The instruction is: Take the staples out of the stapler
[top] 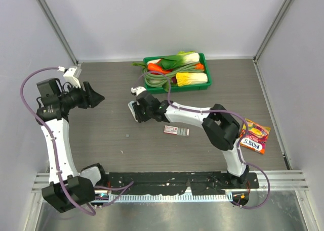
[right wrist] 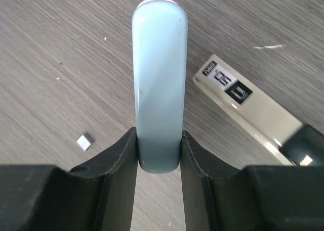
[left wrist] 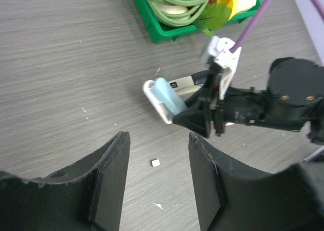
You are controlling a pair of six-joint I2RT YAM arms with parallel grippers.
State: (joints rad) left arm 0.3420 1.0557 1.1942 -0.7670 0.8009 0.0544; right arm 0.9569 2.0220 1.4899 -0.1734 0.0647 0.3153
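Stapler [right wrist: 159, 84] was pinched in our right pincer [right wrist: 159, 150]; we saw the left pincer [left wrist: 158, 185] spread, empty, off to the stapler's left.

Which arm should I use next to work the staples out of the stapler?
Left, I'd say. The right hand is clamped on the stapler, so it is busy steadying it. The left hand is open, empty and faces the stapler's free end.
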